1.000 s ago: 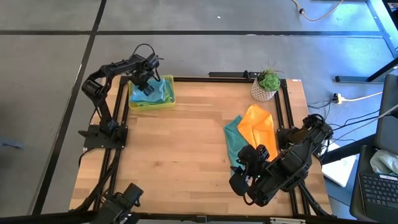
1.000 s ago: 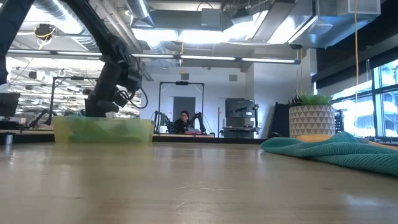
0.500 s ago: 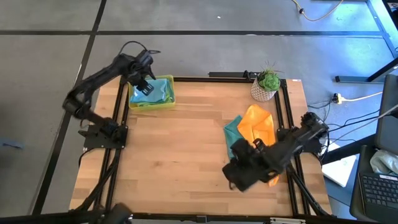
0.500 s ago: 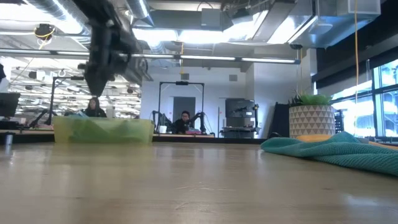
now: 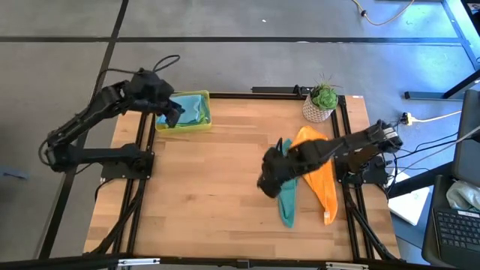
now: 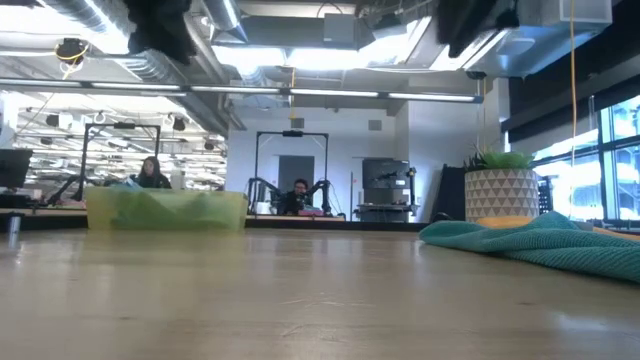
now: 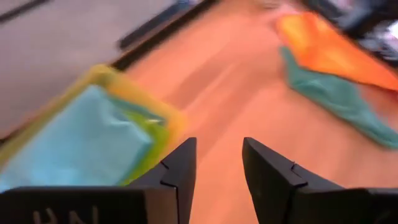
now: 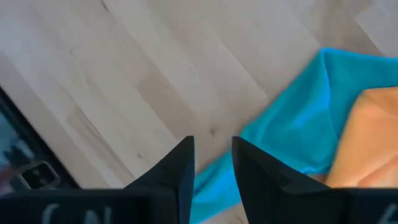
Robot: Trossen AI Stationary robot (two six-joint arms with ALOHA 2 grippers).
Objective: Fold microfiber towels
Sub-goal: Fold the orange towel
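Beside the teal towel [image 5: 287,201] and orange towel [image 5: 319,174], the right hand [image 5: 271,172] hovers nearer, fingers narrowly parted, empty; both towels stretch toward the surface's near edge.

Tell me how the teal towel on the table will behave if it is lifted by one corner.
The teal towel will probably hang limp and stretch out, since it already lies rumpled in a long strip. It looks light for its size. The orange towel seems to overlap it, so lifting may drag that one along.
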